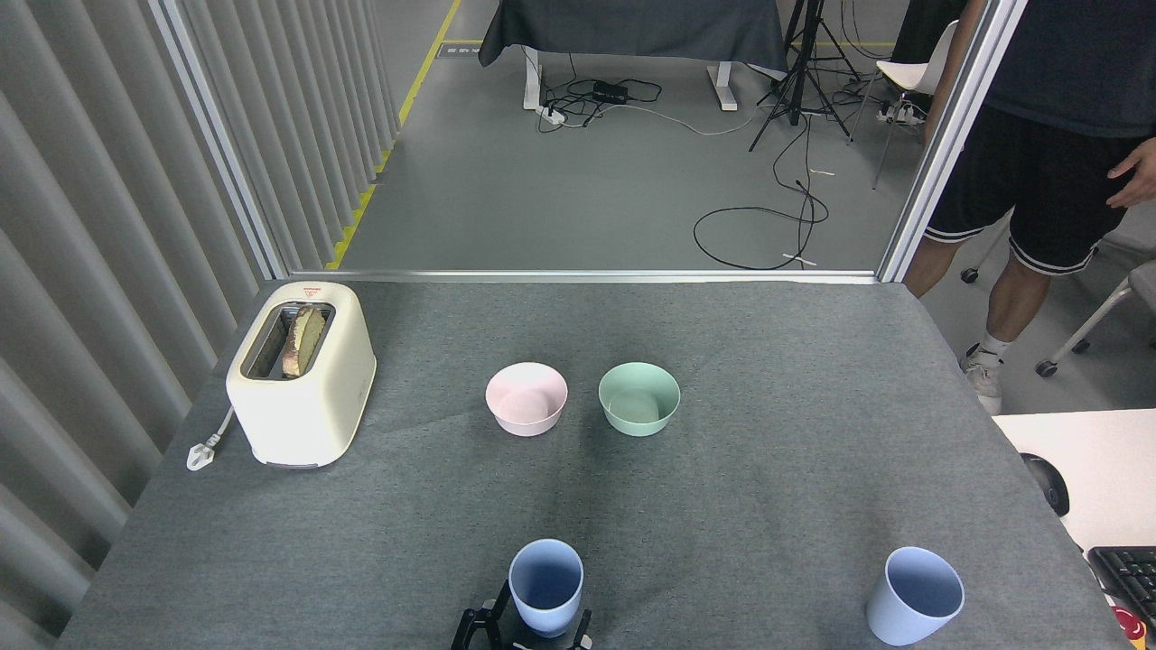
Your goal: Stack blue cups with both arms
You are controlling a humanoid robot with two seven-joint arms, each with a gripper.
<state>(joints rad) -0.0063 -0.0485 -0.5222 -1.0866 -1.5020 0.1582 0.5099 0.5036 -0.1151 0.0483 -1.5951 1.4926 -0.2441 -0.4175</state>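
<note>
One pale blue cup (545, 585) is upright at the near edge of the table, just left of centre. A black gripper (531, 629) rises from the bottom edge and is shut around the cup's base, with dark fingers (473, 625) showing on both sides. I take it for my left gripper. Most of it is cut off by the frame. The second blue cup (914, 595) stands alone on the grey table (777, 361) at the near right, upright. My right gripper is out of view.
A pink bowl (526, 398) and a mint-green bowl (638, 397) sit side by side mid-table. A cream toaster (301, 373) with bread stands at the left. A person (1048, 171) stands beyond the table's far right corner. A white desk (1093, 460) adjoins on the right.
</note>
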